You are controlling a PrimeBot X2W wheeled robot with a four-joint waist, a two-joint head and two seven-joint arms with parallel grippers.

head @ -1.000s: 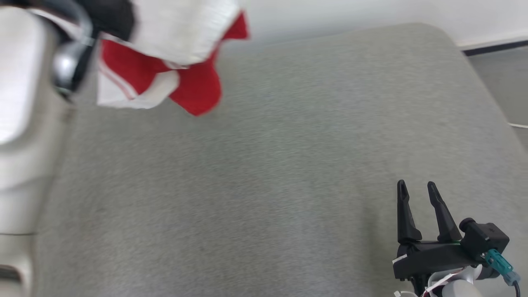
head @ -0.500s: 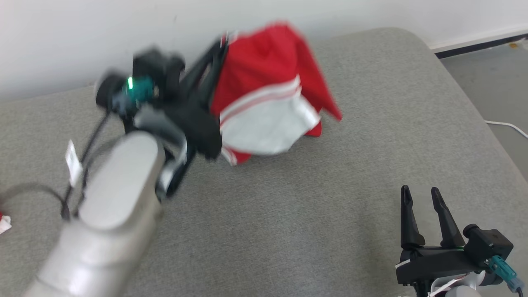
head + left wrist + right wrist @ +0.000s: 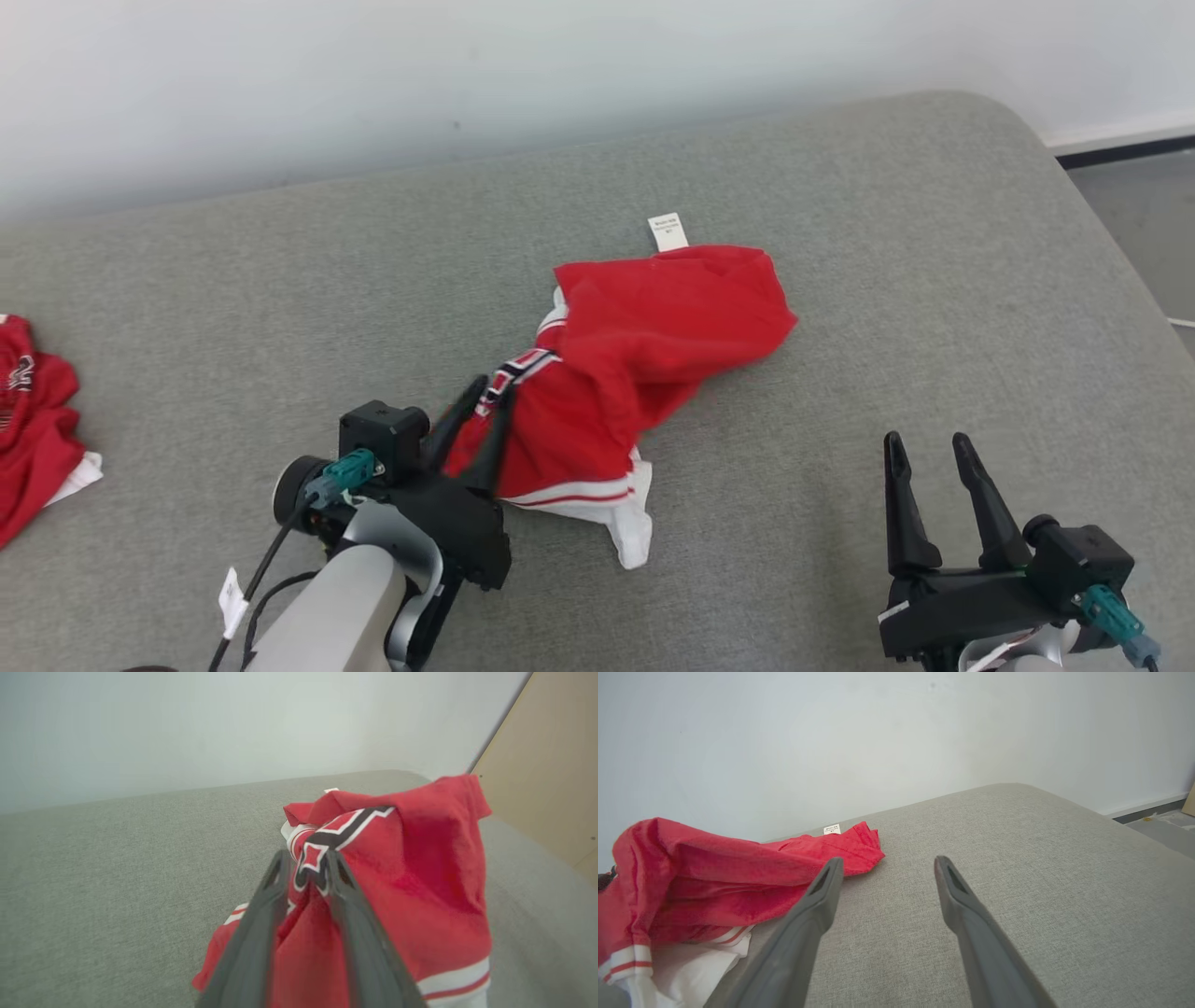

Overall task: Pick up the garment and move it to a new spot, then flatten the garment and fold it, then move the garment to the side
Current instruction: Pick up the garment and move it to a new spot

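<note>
A: On the grey cushion (image 3: 887, 233), where's the garment (image 3: 653, 336)?
B: Mid-cushion, crumpled heap. Long axis runs cushion's near-left to far-right corner. Red w/ white hem (image 3: 597, 499).
A: Jaws?
B: Left jaws at its near-left end, almost together, trim fold (image 3: 345, 826) between; can't tell if gripping. Right jaws spread, empty, by cushion's near-right edge, well apart. Left's nearer, I'd say. White label (image 3: 667, 231) at far end.

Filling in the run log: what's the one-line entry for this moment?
left hand: just opening at garment | garment: crumpled on grey cushion | right hand: open, empty
</note>
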